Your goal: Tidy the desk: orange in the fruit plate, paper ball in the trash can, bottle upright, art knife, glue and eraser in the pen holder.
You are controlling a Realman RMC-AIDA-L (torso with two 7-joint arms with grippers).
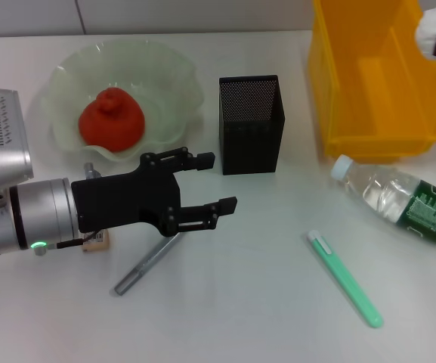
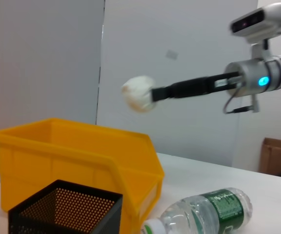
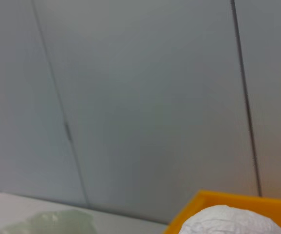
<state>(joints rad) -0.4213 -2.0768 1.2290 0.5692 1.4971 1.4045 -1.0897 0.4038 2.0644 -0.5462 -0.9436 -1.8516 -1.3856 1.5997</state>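
The orange [image 1: 112, 117] lies in the pale green fruit plate [image 1: 168, 72]. My left gripper [image 1: 221, 181] hangs open and empty well above the table, over the upper end of the grey art knife [image 1: 148, 266]. My right gripper [image 2: 155, 92] is shut on the white paper ball [image 2: 139, 93], held in the air above the yellow trash can [image 2: 82, 146]. In the head view the paper ball [image 1: 435, 29] shows at the trash can's [image 1: 376, 76] far right corner. The bottle [image 1: 406, 200] lies on its side. The black mesh pen holder [image 1: 252, 125] stands mid-table.
A light green stick with a white tip [image 1: 344, 280] lies in front of the bottle. A small tan block [image 1: 97, 240] peeks out under my left wrist. In the right wrist view the paper ball [image 3: 233, 220] and the trash can rim [image 3: 203, 197] show.
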